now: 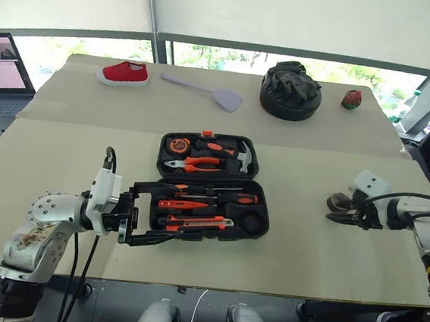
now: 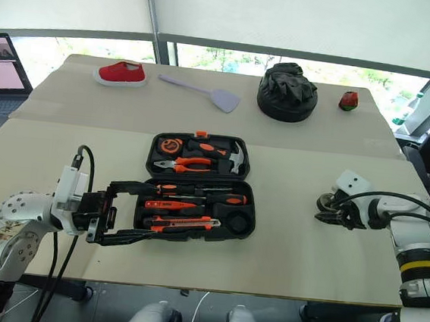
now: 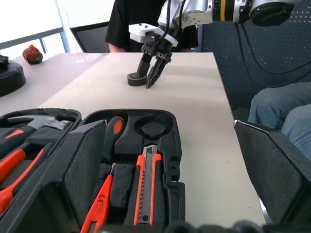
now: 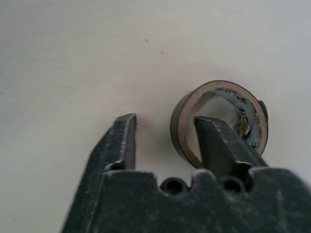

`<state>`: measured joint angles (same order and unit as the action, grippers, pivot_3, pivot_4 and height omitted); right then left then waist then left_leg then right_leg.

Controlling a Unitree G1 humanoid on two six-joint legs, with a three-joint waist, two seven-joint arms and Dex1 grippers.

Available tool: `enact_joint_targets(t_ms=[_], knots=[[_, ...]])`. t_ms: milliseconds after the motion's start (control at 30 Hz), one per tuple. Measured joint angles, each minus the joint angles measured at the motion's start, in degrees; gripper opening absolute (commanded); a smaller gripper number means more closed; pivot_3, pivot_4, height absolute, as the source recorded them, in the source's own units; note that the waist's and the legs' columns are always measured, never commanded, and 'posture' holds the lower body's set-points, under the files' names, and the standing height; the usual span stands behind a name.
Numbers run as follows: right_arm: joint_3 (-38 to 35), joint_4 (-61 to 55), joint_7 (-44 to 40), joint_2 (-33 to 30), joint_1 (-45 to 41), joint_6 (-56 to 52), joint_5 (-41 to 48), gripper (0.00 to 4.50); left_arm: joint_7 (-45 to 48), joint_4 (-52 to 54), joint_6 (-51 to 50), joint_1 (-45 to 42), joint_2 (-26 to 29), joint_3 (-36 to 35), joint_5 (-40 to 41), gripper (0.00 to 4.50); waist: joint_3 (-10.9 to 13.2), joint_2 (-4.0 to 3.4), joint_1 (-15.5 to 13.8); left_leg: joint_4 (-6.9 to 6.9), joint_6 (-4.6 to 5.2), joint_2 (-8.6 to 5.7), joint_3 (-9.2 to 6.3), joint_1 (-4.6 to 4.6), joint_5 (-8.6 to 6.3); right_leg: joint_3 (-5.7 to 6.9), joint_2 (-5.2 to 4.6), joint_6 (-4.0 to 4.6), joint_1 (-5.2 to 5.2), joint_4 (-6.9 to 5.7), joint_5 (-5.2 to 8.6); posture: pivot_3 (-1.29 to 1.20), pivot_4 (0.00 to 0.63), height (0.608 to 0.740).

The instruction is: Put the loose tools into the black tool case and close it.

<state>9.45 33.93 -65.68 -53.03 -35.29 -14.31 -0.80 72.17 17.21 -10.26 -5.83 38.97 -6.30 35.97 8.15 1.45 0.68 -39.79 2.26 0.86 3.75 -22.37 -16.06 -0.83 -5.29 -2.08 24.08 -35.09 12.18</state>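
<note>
The black tool case [image 1: 265,219] lies open mid-table, with its lid half on the far side. Screwdrivers [image 1: 184,204] and an orange-and-black utility knife [image 1: 197,222] sit in the near half's slots. A round recess [image 3: 150,128] in that half is empty. My left gripper [image 1: 172,212] is open, its fingers straddling the case's left end. The dark tape roll [image 4: 181,127] lies on the table to the right of the case. My right gripper [image 4: 165,121] points down at it, open, one finger inside the roll's hole and the other outside, a gap from its wall.
Along the far edge lie a red shoe [image 1: 124,72], a lilac spatula [image 1: 206,92], a round black fabric mound [image 1: 290,91] and a small red object [image 1: 352,99]. A laptop [image 1: 2,72] stands far left. A person [image 3: 141,19] sits beyond the table's right end.
</note>
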Motion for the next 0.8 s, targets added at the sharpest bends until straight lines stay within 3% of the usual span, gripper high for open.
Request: enact_joint_targets(t_ms=[100,267,367,433,600,700,800], knots=[[0.30,2.23,-0.12,0.59,-1.72,0.75,-0.82,0.03,-0.20,0.13,0.03,0.02,-0.01,0.02,-0.02,4.50,0.00,0.00,0.00,0.02,0.00,0.00,0.00,-0.01,0.00,0.00,0.02,0.00,0.03,-0.01,0.00,0.00,0.150,0.740],[0.54,2.35,-4.37,0.50,-2.97,2.82,-0.50,0.03,-0.08,0.11,0.87,-0.35,-0.59,0.22,-0.12,4.50,0.01,-0.01,-0.02,0.02,0.00,0.00,0.00,-0.02,0.00,0.01,0.01,0.00,0.05,-0.02,0.00,0.00,0.150,0.740],[0.16,-10.40,-15.36,0.58,-1.49,0.94,7.80,0.03,0.37,0.00,2.23,-0.38,-1.55,0.61,-0.08,4.50,0.08,-0.14,0.22,0.02,0.00,0.09,-0.02,-0.01,0.00,0.00,0.04,0.05,0.08,-0.06,-0.05,0.00,0.150,0.740],[-1.03,-21.69,-18.17,1.46,-1.48,-5.30,14.39,0.03,0.40,-0.03,2.84,-0.06,-2.10,0.81,-0.14,4.50,0.09,-0.14,0.39,0.04,0.00,0.12,-0.05,0.01,0.00,0.01,0.06,0.07,0.09,-0.11,-0.06,0.00,0.150,0.740],[0.16,-43.24,-13.40,5.61,-1.82,-23.84,22.97,0.03,0.14,-1.78,4.76,2.87,-2.17,0.49,-1.89,4.50,0.09,-0.14,-0.07,0.04,-0.01,0.11,-0.18,-0.02,-0.01,0.14,-0.04,0.10,0.10,-0.13,-0.04,0.00,0.150,0.740],[3.88,-49.18,-9.33,8.10,0.57,-29.24,23.96,0.03,-0.09,-2.49,5.48,5.08,-2.15,0.22,-2.51,4.50,0.10,-0.13,-0.72,-0.02,-0.01,0.01,-0.19,-0.09,-0.01,0.21,-0.19,0.09,0.11,-0.07,-0.05,0.00,0.150,0.740],[9.01,-49.58,-7.36,5.98,3.09,-29.10,19.97,0.03,-0.27,-2.45,6.30,6.70,-1.77,-0.88,-2.64,4.50,0.10,-0.14,-1.27,-0.09,-0.01,-0.10,-0.15,-0.18,-0.01,0.22,-0.33,0.04,0.14,0.00,-0.08,0.00,0.150,0.740]])
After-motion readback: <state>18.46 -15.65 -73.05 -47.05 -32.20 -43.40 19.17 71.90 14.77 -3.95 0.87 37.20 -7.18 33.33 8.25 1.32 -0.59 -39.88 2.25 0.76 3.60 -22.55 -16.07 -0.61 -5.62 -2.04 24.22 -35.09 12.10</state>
